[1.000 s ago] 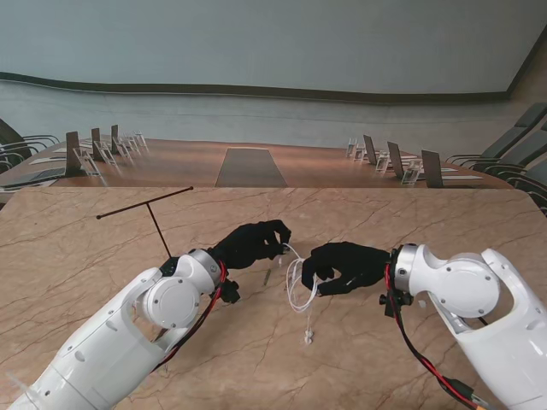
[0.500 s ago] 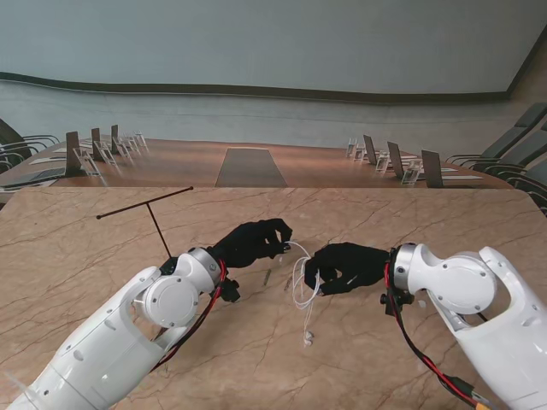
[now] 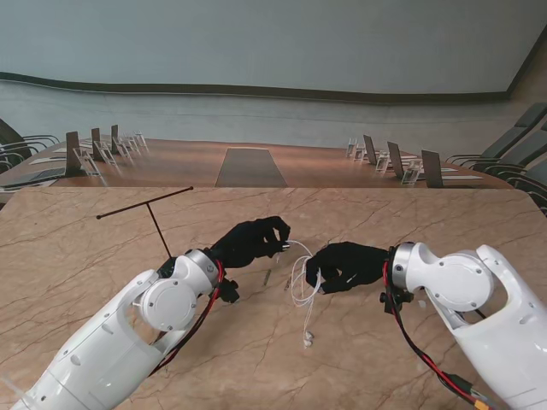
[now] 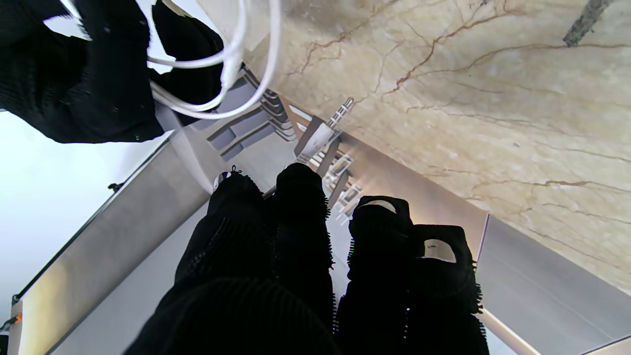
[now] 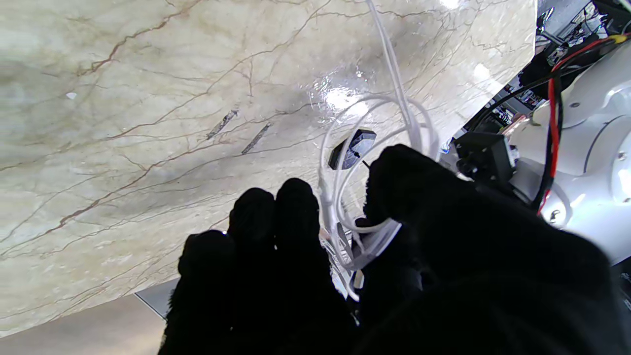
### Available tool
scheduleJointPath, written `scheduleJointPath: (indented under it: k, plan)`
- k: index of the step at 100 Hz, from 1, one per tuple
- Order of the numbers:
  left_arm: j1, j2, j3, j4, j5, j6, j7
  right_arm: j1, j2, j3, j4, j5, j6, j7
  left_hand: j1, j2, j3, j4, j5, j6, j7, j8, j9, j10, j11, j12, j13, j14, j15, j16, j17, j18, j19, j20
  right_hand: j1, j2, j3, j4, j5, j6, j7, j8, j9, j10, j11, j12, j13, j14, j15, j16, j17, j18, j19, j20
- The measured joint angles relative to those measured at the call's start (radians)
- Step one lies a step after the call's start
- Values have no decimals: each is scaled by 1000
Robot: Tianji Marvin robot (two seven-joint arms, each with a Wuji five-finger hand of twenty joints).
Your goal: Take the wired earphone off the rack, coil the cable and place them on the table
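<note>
The white earphone cable [image 3: 298, 286] hangs in loose loops between my two black-gloved hands above the marble table [image 3: 427, 213]. Two earbuds dangle low, near the table top. My left hand [image 3: 252, 242] is shut, pinching the cable just behind its jack plug [image 4: 323, 133]. My right hand [image 3: 346, 266] is shut on the loops [image 5: 335, 162], which wrap around its thumb and fingers. The thin black T-shaped rack [image 3: 155, 218] stands to the left, bare, behind my left arm.
A short dark stick [image 3: 267, 277] lies on the table just nearer to me than the left hand. Beyond the table's far edge is a long wooden conference table [image 3: 248, 166] with chairs and stands along both sides.
The right hand has shifted slightly, and the cable loops hang a little closer to the left hand. The left hand keeps its pinch in the same place.
</note>
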Motion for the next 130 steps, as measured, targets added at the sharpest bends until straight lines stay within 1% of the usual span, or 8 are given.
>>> scheduleJointPath:
  k: [7,25,51,72,82,84,109,130]
  plan:
    - [6,0,3,-6,-8,12,-2,7,-2,-8,12,0,3,-12,0,0,0,0,-4,0,13,9,0,0,0,0,9,-1,0,-9,10,0,1,-8,0,-6,11,0,3,9,5,0,18,0,-4,-10,11,6,0,-19,10,8,4,0]
    - [16,-1,13,-9,-29,28,-1,21,-8,-21,28,1,12,-23,0,0,0,0,-7,0,26,10,0,-1,4,0,15,-2,0,-12,21,0,12,-31,0,-7,12,0,3,10,7,0,29,0,-4,-11,22,11,-1,-33,20,17,7,0]
    - [29,-9,22,-14,-66,50,15,35,-10,-38,39,-2,27,-34,0,0,0,0,-7,0,29,10,0,-1,10,-7,21,-3,0,-21,29,0,13,-47,0,-7,21,0,3,20,12,0,47,0,-4,-11,33,13,-1,-36,33,21,8,0]
    - [28,-18,35,-13,-89,49,34,40,-12,-49,46,-2,41,-33,0,0,-1,0,-17,0,39,11,0,-1,10,-9,21,-3,0,-22,30,0,14,-60,0,-18,45,1,9,42,24,-12,84,0,-5,-11,68,23,-1,-46,60,43,22,0]
    - [25,-22,38,-12,-102,46,38,40,-12,-49,46,-6,45,-31,0,0,-1,0,-18,0,39,11,0,-1,10,-9,21,-3,-2,-23,32,0,14,-70,0,-20,46,1,10,44,24,-13,93,0,-5,-11,72,24,0,-47,64,45,23,0]
    - [24,-23,38,-12,-104,46,39,40,-12,-49,46,-7,46,-30,0,0,-1,0,-18,0,39,11,0,-1,10,-9,21,-3,-2,-23,32,0,14,-70,0,-29,54,11,16,51,24,-16,95,0,-5,-11,79,25,0,-47,70,47,24,0]
    - [20,-28,36,-16,-112,31,48,43,-11,-53,43,-13,59,-10,0,10,-2,0,-18,0,39,11,0,-1,10,-10,21,-3,-5,-23,32,0,15,-83,0,-42,64,11,25,53,25,-24,104,0,-5,-11,80,27,1,-50,72,51,28,0]
    - [18,-28,40,-29,-143,39,42,49,-12,-66,50,-10,59,-36,0,10,-2,0,-18,0,39,11,0,-1,10,-30,33,-3,-28,-36,46,1,16,-118,0,-42,64,11,25,53,25,-25,105,0,-5,-11,81,28,3,-56,74,53,28,0]
